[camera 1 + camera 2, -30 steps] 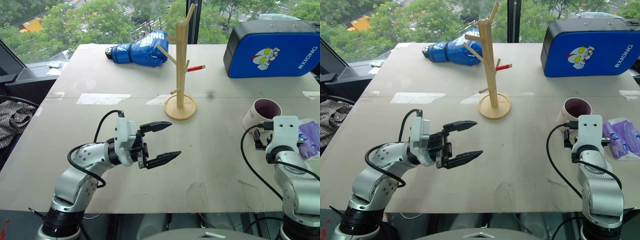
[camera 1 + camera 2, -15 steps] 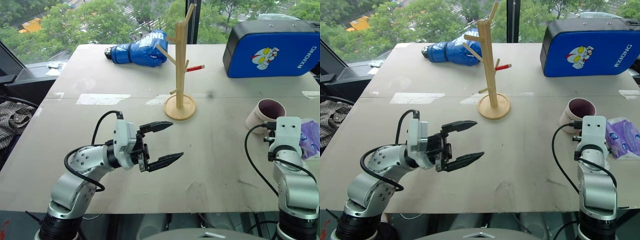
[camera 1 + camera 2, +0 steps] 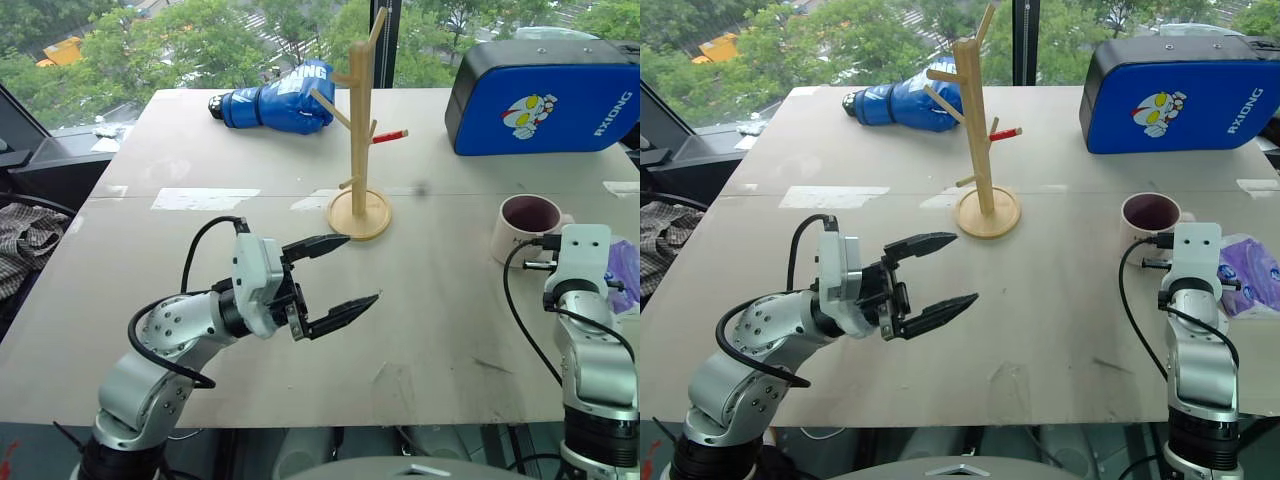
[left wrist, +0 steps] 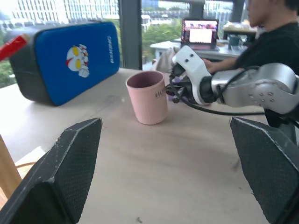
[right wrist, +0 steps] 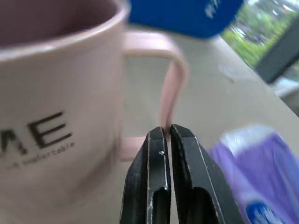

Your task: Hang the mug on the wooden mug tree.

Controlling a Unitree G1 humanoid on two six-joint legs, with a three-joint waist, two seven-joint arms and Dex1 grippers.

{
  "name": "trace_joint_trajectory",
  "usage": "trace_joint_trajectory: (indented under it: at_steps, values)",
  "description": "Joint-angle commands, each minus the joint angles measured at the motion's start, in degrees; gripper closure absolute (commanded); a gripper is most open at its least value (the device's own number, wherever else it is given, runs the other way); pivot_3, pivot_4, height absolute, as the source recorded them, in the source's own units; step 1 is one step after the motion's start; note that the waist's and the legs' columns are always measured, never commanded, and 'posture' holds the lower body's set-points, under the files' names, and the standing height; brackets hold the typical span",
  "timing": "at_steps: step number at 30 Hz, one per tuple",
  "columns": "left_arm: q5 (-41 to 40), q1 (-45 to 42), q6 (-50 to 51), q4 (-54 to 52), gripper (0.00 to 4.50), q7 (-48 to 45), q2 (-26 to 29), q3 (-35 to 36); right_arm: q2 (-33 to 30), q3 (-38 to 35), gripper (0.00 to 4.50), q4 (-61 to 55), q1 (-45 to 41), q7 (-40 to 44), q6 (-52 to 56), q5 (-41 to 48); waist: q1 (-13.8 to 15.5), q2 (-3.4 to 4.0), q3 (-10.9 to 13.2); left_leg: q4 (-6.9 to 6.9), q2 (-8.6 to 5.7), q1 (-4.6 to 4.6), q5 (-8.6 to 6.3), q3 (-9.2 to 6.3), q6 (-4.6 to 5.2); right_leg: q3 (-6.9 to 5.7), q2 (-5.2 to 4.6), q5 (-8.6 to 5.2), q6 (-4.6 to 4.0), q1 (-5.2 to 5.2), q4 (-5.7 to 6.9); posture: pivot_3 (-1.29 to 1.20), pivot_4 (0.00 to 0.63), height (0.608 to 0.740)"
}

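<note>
The cream mug [image 3: 528, 228] with a dark purple inside stands upright on the table at the right, its handle toward my right arm. My right gripper [image 5: 167, 128] is shut, its tips right at the lower bend of the mug's handle [image 5: 174, 79]; the lower part of the handle shows between the fingertips. The wooden mug tree [image 3: 360, 120] stands on its round base at the table's middle back, one peg red-tipped. My left gripper [image 3: 358, 270] hovers open and empty over the table's middle, pointing toward the mug [image 4: 147, 98].
A blue boxing glove [image 3: 280, 97] lies behind the tree, and a big blue case [image 3: 540, 95] stands at the back right. A purple packet [image 3: 622, 275] lies right of my right wrist. A person [image 4: 275, 37] sits beyond the table.
My right gripper went from open to shut and levelled out, moving forward and right. The mug went from tilted to upright. My left gripper shifted slightly right.
</note>
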Motion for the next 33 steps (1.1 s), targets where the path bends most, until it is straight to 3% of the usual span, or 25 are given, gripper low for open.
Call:
trace_joint_trajectory:
  at_steps: [1, 7, 21, 27, 33]
  values:
    - [-0.8, 0.1, -1.5, -0.1, 0.0, -0.3, 0.1, 1.5, -2.9, -2.2, 4.45, 0.9, -1.4, 4.6, -9.2, 3.1, 0.0, 0.01, 0.0, 0.0, 0.0, 0.01, 0.0, 0.0, 0.0, 0.01, 0.01, 0.0, 0.0, 0.0, 0.02, 0.0, 0.15, 0.74]
    - [-0.5, -3.4, -3.7, 9.9, 0.0, -3.7, -0.2, 3.7, -6.9, -2.5, 4.45, 5.6, -5.4, 10.2, -14.8, 6.8, 0.1, 0.01, 0.0, 0.03, 0.0, 0.02, 0.0, 0.03, 0.0, -0.05, 0.03, 0.0, 0.0, 0.0, 0.04, 0.0, 0.15, 0.74]
    - [0.9, 3.7, -10.0, 11.3, 0.0, -6.8, -0.7, 6.3, -10.3, -2.1, 4.45, 7.8, -11.8, 15.8, -16.0, 12.0, 0.2, 0.02, 0.0, -0.02, 0.02, -0.02, -0.01, 0.05, 0.01, 0.1, -0.03, 0.0, 0.0, -0.04, -0.02, 0.0, 0.15, 0.74]
    - [1.5, 4.3, -11.9, 12.9, 0.0, -8.1, -0.8, 6.0, -9.6, -2.7, 4.45, 4.5, -9.9, 15.0, -13.6, 13.2, 0.2, 0.03, 0.0, -0.02, 0.02, -0.02, -0.01, 0.05, 0.01, 0.1, -0.03, 0.0, 0.0, -0.04, -0.01, 0.0, 0.15, 0.74]
    - [1.3, 3.8, -12.6, 14.5, 0.0, -9.6, -0.6, 5.9, -5.3, -4.3, 4.45, -4.2, -2.5, 10.9, -8.0, 16.3, 0.3, 0.02, 0.0, -0.04, 0.02, -0.04, -0.01, 0.01, 0.01, 0.08, -0.04, 0.0, 0.0, -0.05, -0.03, 0.0, 0.15, 0.74]
